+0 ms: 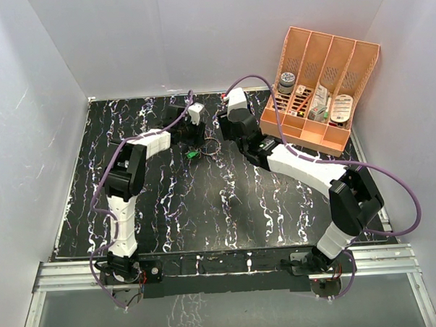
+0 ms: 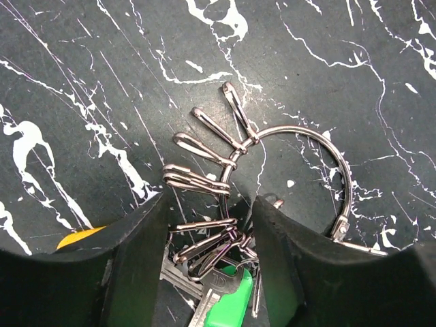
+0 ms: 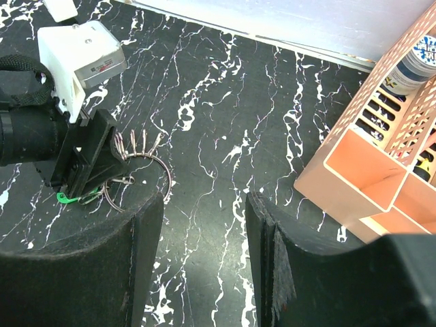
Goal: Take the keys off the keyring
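No writing can be read: the blue-patterned top of the bottle [image 3: 417, 58] in the orange organizer [image 3: 347, 170] and the silver plate on the left wrist's white housing [image 3: 80, 51] are too small to make out. The left gripper [image 2: 211, 214] stands tips-down on the black marbled surface [image 3: 225, 102]. Its fingers are part-way apart and straddle a bunch of silver wire clips [image 2: 204, 146]; I cannot tell whether they pinch the bunch. The green key [image 2: 230, 308] lies between those fingers, back toward the palm. The yellow-orange key [image 2: 78, 237] peeks out just outside one finger. The keyring [image 2: 349, 185] arcs out ahead of the fingertips and curves round past the other finger. The right gripper [image 3: 204, 204] hovers half-open, holding nothing, with the keyring ahead and to its left, not touching.
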Robot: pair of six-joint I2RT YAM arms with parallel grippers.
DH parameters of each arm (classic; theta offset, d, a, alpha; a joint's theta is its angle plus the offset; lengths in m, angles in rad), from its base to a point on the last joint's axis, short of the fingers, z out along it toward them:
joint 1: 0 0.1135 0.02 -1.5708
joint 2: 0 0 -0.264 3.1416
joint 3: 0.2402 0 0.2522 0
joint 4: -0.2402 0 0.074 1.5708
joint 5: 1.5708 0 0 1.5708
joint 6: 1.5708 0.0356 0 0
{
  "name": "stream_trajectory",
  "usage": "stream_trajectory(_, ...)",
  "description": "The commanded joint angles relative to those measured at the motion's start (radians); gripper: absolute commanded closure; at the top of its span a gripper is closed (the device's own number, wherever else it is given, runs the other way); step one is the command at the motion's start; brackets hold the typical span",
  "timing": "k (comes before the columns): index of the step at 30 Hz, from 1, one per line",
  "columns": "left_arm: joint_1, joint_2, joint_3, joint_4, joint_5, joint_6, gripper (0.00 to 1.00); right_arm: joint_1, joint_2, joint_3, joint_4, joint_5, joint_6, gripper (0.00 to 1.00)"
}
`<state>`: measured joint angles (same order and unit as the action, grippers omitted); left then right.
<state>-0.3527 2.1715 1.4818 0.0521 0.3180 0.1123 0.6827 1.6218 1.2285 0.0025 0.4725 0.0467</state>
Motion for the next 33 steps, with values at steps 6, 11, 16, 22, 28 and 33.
stream_trajectory(6,-0.038,0.028,-0.031,-0.052,0.055,-0.032,0.83,0.0,-0.05,-0.007,0.067,0.027,0.005,0.49)
stream_trajectory(11,-0.087,0.048,-0.079,-0.004,0.05,-0.074,0.83,0.0,-0.058,-0.013,0.078,0.028,0.0,0.49)
stream_trajectory(16,-0.115,0.094,-0.063,-0.007,0.002,-0.105,0.86,0.0,-0.061,-0.017,0.075,0.028,-0.003,0.49)
stream_trajectory(22,-0.114,0.093,-0.052,-0.009,-0.044,-0.119,1.0,0.0,-0.074,-0.028,0.084,0.039,-0.003,0.49)
stream_trajectory(28,-0.115,-0.049,-0.103,0.042,-0.077,-0.115,1.0,0.0,-0.085,-0.049,0.112,0.109,-0.016,0.48)
stream_trajectory(33,-0.115,-0.267,-0.162,0.093,-0.125,-0.109,1.0,-0.001,-0.097,-0.089,0.164,0.213,-0.04,0.49)
